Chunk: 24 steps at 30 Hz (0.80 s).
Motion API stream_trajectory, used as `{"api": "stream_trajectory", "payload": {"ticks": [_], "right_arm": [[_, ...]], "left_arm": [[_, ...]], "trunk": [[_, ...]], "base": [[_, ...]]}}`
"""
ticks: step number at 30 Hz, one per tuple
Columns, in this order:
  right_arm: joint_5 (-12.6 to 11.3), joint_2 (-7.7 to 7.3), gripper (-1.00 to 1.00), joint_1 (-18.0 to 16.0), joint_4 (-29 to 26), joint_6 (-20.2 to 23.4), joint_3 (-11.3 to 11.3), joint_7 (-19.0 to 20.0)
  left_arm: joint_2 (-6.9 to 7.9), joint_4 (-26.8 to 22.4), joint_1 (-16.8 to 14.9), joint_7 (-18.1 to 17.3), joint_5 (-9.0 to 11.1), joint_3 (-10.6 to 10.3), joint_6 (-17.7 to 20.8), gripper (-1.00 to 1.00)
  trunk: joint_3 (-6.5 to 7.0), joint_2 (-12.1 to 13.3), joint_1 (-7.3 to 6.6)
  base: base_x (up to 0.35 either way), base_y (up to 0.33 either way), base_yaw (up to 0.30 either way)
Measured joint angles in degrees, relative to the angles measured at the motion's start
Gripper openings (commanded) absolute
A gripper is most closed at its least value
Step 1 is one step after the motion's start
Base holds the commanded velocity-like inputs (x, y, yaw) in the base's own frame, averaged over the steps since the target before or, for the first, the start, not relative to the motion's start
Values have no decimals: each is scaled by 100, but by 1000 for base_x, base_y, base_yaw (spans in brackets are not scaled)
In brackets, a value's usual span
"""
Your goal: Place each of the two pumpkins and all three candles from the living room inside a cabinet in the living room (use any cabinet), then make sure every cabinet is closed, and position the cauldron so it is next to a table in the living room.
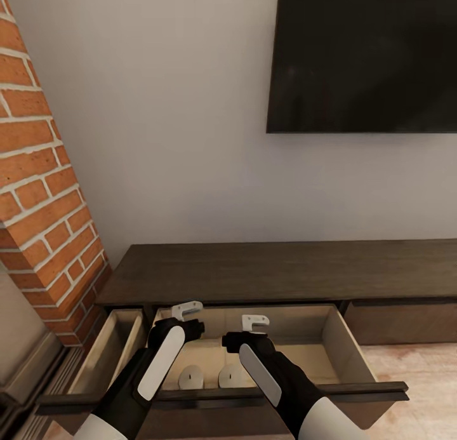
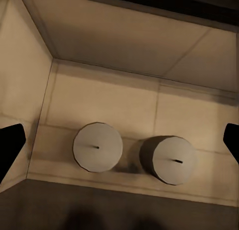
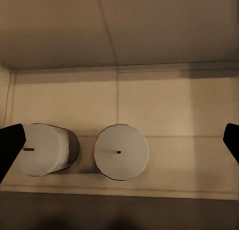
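The dark-brown cabinet (image 1: 266, 272) stands against the wall with its middle drawer (image 1: 346, 348) pulled out. Two white candles stand upright side by side on the drawer's pale floor (image 1: 189, 378) (image 1: 227, 376). Both arms hang over this drawer. My left gripper (image 1: 186, 310) is open and holds nothing; in its wrist view the two candles (image 2: 97, 147) (image 2: 172, 159) sit below it, between the dark fingertips (image 2: 10, 145). My right gripper (image 1: 255, 322) is open and empty as well, above the same candles (image 3: 42, 149) (image 3: 121, 151). Pumpkins and cauldron are out of view.
A narrower drawer (image 1: 108, 351) at the cabinet's left end also stands open. The right drawer front (image 1: 406, 322) is shut. A brick column (image 1: 38, 192) rises at the left, and a dark TV (image 1: 368, 53) hangs on the wall above.
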Motion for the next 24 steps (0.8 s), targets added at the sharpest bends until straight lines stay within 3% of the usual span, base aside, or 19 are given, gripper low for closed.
{"api": "stream_trajectory", "payload": {"ticks": [9,16,24], "right_arm": [[0,-1,100,1,-2,-4,-7,-1],[-7,-1,100,1,-2,-4,-10,5],[-3,3,100,0,0,1,0,8]], "left_arm": [[0,-13,-1,0,0,-1,-1,100],[0,-16,-1,0,0,-1,-1,100],[-2,-18,0,0,0,-7,0,100]], "trunk": [[177,361,-196],[330,642,-351],[477,963,-527]], "base": [[-222,76,-128],[-28,8,-227],[-3,0,-21]]}}
